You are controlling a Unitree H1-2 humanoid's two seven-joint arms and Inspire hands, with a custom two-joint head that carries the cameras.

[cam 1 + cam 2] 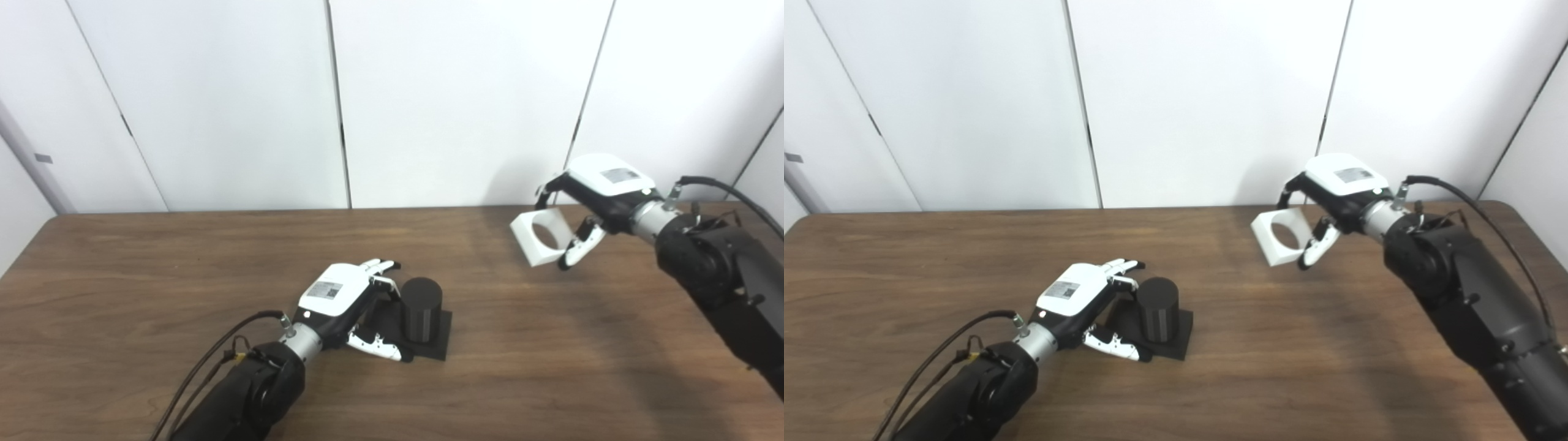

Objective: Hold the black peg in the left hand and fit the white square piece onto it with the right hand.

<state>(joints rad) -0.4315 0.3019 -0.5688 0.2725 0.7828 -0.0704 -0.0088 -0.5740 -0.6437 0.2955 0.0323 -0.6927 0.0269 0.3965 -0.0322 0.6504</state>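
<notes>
A dark wood-grain desk [153, 275] stands against white wall panels [453, 98]. Toward the front middle, the left hand [346, 306] rests part shut beside the black peg [421, 309]. Near the far right edge, the right hand [597, 196] grips the white square piece [539, 237], lifted.
</notes>
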